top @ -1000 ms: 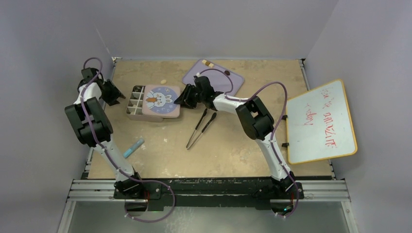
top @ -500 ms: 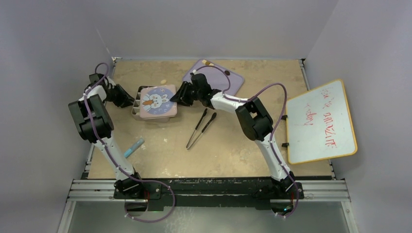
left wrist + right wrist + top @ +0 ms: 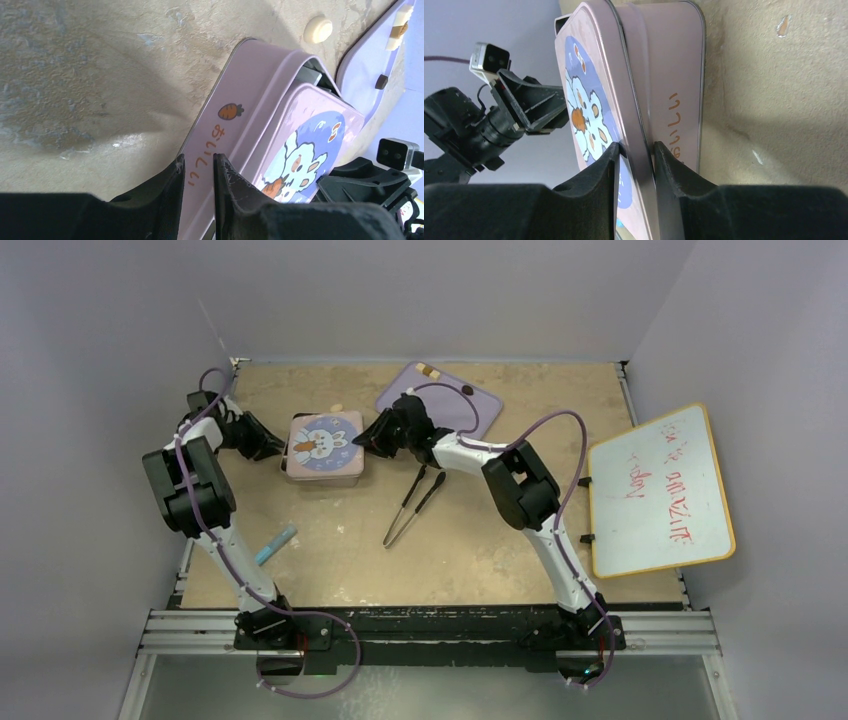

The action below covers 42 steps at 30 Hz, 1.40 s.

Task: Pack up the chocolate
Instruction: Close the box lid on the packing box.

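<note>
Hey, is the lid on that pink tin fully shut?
Not fully. The lid covers the tin but sits askew, a gap showing at one corner; the right hand pinches its edge.

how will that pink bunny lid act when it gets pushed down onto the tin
The pink bunny-print metal lid looks thin and stiff, so it should probably hold shape. Its smooth face may slip in the right fingers. It sits askew on the pink tin base, so it might jam.
</note>
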Motion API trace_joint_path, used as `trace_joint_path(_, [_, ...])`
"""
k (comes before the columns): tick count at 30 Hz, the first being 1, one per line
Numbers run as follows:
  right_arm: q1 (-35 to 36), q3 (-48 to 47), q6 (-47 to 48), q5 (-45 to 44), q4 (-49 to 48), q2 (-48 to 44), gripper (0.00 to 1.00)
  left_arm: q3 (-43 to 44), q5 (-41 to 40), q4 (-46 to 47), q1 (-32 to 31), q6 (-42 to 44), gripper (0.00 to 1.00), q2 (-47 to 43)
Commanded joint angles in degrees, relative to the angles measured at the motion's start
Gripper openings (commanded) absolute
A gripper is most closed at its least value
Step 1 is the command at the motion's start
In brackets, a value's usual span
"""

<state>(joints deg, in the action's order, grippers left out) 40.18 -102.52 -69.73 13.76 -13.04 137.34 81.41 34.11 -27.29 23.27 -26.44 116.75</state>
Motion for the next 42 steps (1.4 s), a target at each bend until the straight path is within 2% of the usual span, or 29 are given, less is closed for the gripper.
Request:
trace_joint_path(1, [0.6,2.1,-6.2,-5.4,-5.5,0.4,0.09,-0.9,3.8,1.0,-0.7,-0.8,0.25,-3.3])
trace_joint_path(3, [0.5,3.7,-7.6,-5.4,-7.5,0.2,0.04,-1.4,2.9,0.8,-0.7,-0.1,0.25,-3.0])
trace_joint_path(8, [0.2,9.1,-10.8,-3.4,-15.9,-0.8,0.00,-1.5,3.7,0.3,-0.7,0.6,0.25,-1.6])
trace_joint_path(14, [-0.4,11.6,-15.0,-0.8,-23.6,-0.8,0.03,-2.3,3.2,-0.6,-0.7,1.2,0.25,-2.3])
trace_joint_path(22, [-0.5,15.7,-21.6,0.5,-32.6,-1.3,0.00,-5.3,3.1,-0.9,-1.0,3.1,0.25,-3.1])
trace_joint_path(30, [-0.7,17.2,-26.9,-0.1,-38.4,0.0,0.00,-6.0,2.7,-0.1,-2.1,2.2,0.27,-4.7])
trace_joint_path(37, [-1.1,23.1,-28.6,2.0,-44.2,-2.5,0.01,-5.9,2.8,-1.2,-2.1,3.5,0.28,-6.7])
trace_joint_path(42, [-1.6,23.3,-29.3,3.0,-42.9,-1.7,0.35,-5.4,-0.3,-2.2,-2.1,3.4,0.32,-9.5])
